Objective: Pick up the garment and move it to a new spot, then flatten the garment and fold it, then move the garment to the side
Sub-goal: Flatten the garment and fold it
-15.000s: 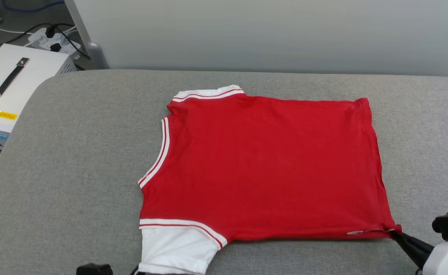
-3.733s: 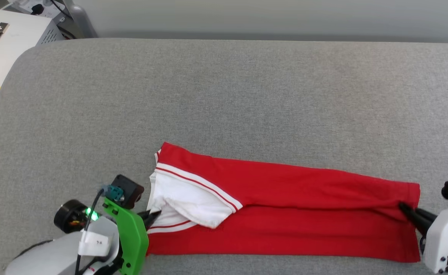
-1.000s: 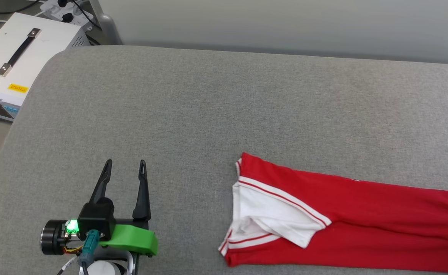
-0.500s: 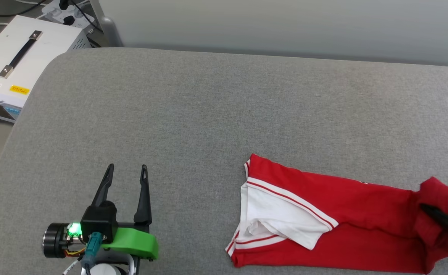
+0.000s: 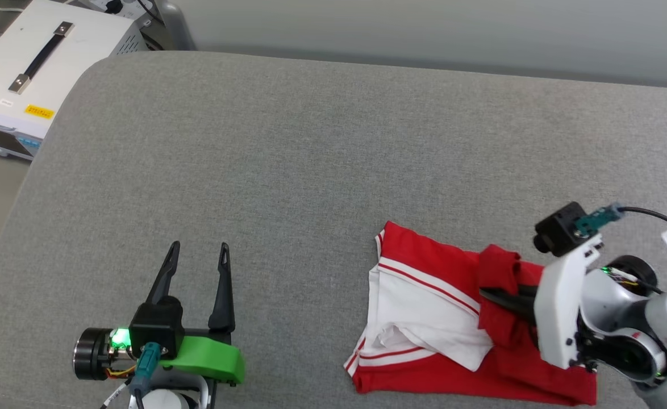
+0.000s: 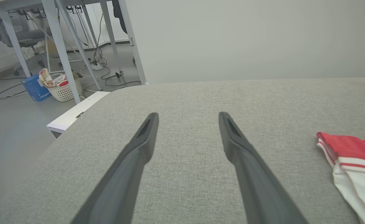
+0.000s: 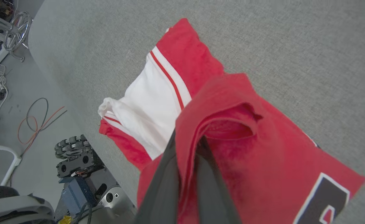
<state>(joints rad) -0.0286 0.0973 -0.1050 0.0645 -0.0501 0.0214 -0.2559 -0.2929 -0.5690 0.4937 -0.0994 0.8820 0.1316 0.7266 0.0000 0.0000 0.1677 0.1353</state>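
Just dragged hem end of red jersey T-shirt (image 5: 419, 250) left, over its white sleeve (image 5: 424, 307): fold half done, probably. Sitting near front edge of grey table (image 5: 311, 142), right of middle. Pinched by right gripper (image 5: 490, 294), with jaws pressed together on soft, floppy, bunched cloth. Parked left gripper (image 5: 199, 245) near front edge, left side, with jaws spread, empty. Fuzzy woven table top, round far corner.

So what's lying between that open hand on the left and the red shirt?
Just bare grey fabric surface between the left hand and the shirt, at its white-sleeved end; the head view and left wrist view both show it.
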